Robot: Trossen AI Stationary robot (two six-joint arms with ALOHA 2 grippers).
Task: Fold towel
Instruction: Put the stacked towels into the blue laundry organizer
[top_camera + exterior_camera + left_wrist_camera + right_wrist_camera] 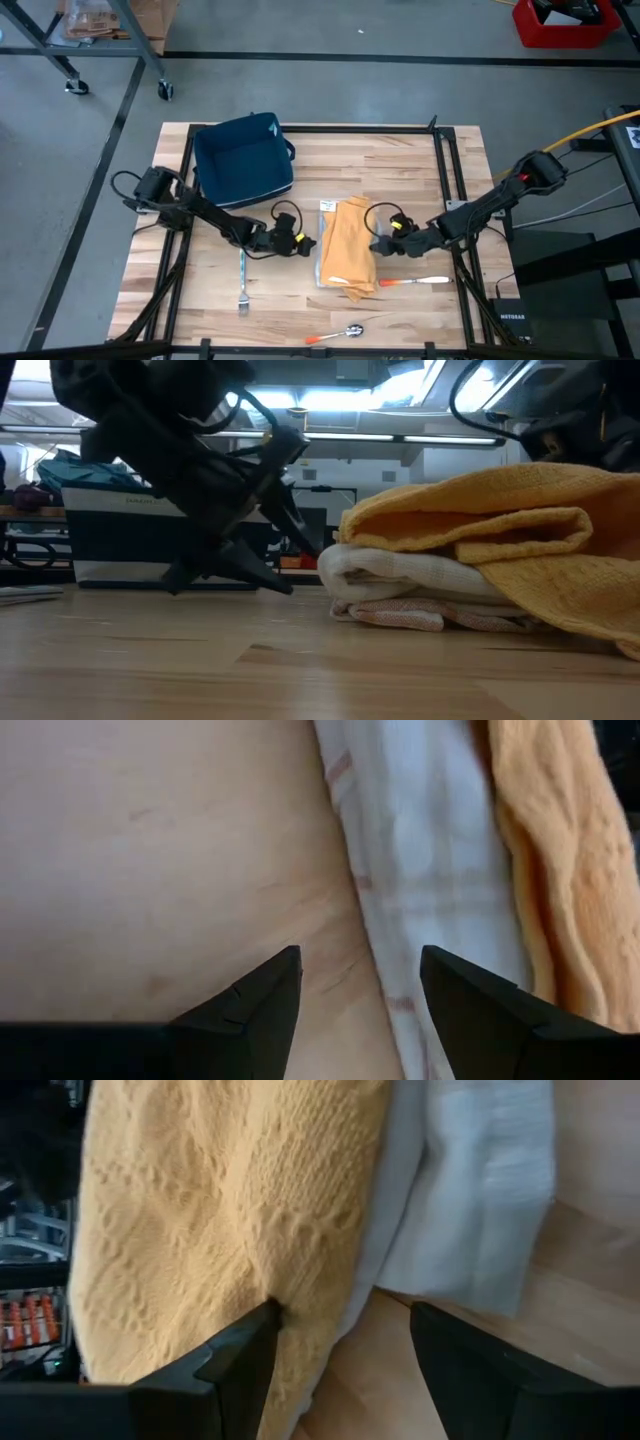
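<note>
Table (400, 160): bin (243, 158), fork (242, 285), spoon (338, 333) around towel (352, 257).

The white towel (400, 585) lies mostly hidden under the yellow towel (500, 520), whose right side the low view's edge cuts off.

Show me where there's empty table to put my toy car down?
Bare wood lies between the dark blue fabric bin and the table's right edge, behind the folded orange knitted towel. Crowded: the left gripper, right gripper, silver metal fork.
</note>
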